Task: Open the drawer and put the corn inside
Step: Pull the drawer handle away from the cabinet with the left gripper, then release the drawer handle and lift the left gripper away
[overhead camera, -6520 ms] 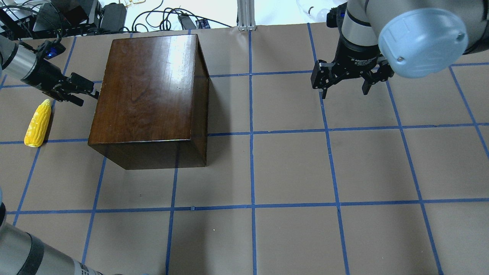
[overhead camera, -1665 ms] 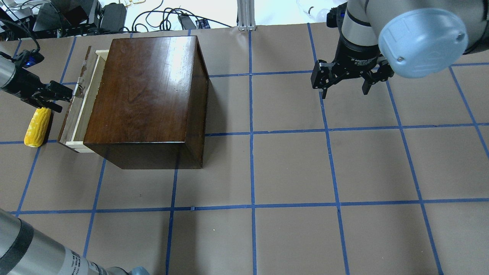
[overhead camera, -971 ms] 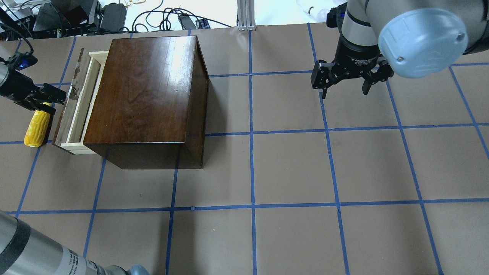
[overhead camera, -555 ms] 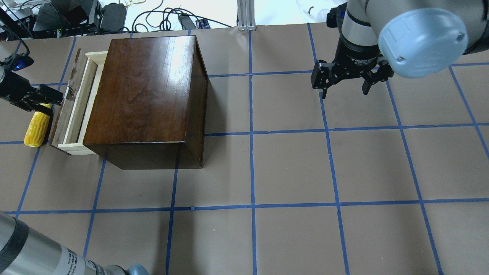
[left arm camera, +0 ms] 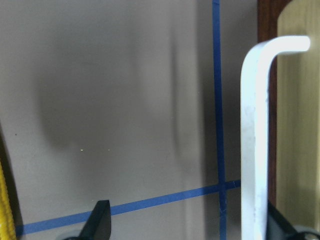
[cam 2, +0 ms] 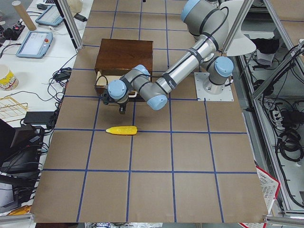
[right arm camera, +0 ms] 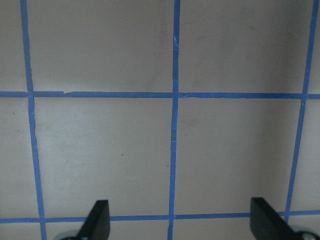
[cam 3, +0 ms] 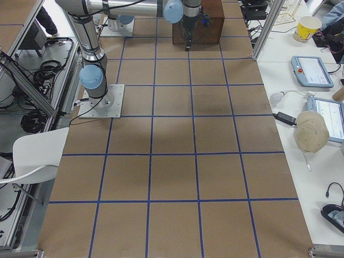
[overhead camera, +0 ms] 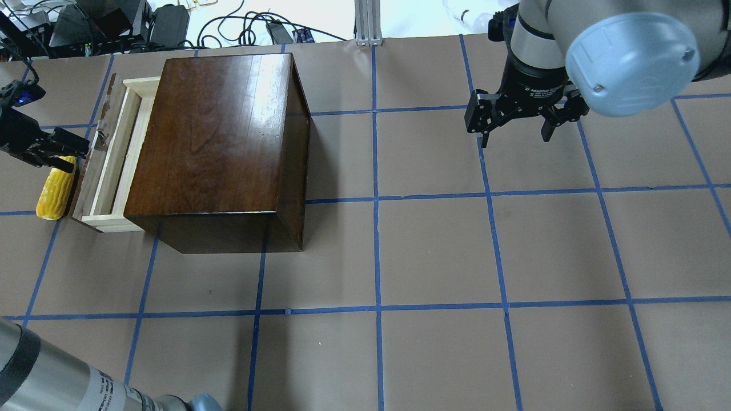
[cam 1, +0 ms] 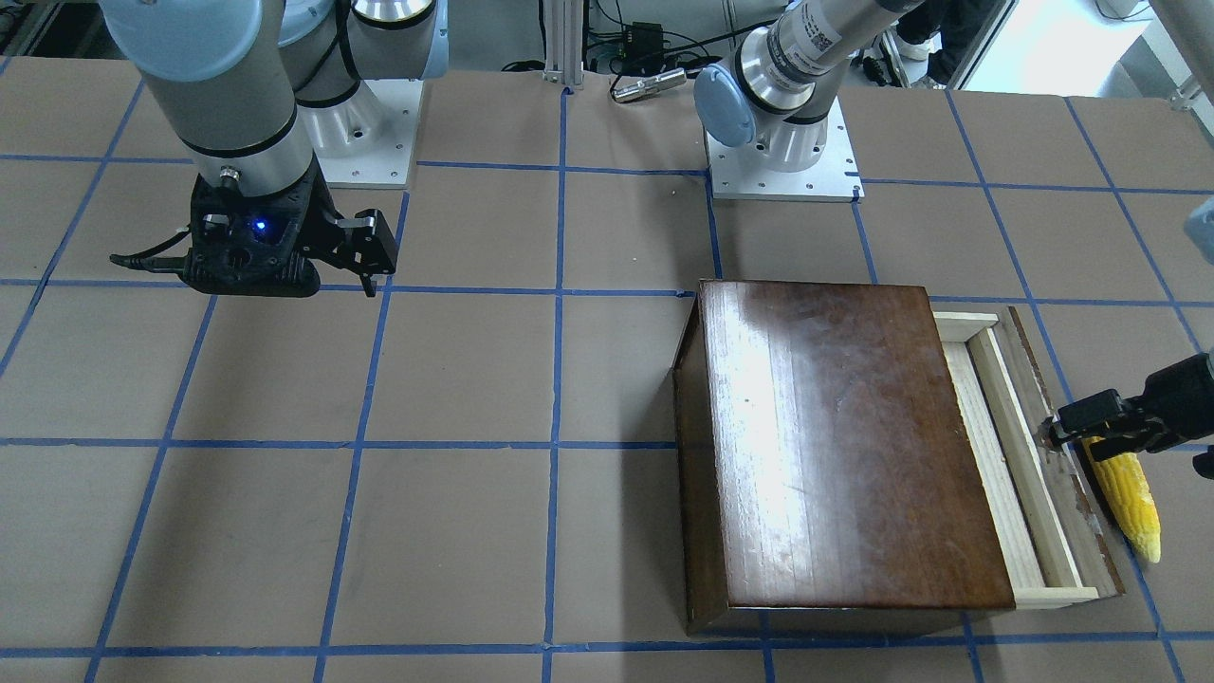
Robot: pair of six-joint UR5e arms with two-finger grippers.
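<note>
1. The box [overhead camera: 217,137] is a squared block of glossy dark-brown wood, and its flat top shines.
2. The drawer [overhead camera: 108,165] is a long shallow tray of pale bare wood with a worn dark front panel. It stands partly out of the box's side.
3. A white bent metal handle [left arm camera: 255,140] runs along that panel.
4. The corn [overhead camera: 54,194] is yellow, bumpy and tapered. It lies on the table outside the drawer, just beside the panel on the side away from the box.
5. The left gripper [overhead camera: 77,154] is at the panel with its jaws apart. The handle sits between them, close against one finger.
6. The right gripper [overhead camera: 515,138] hangs well apart from the box, jaws spread, over the brown paper table [overhead camera: 434,251] with its blue tape grid.
7. In all there are one box, one drawer, one cob and two grippers.
</note>
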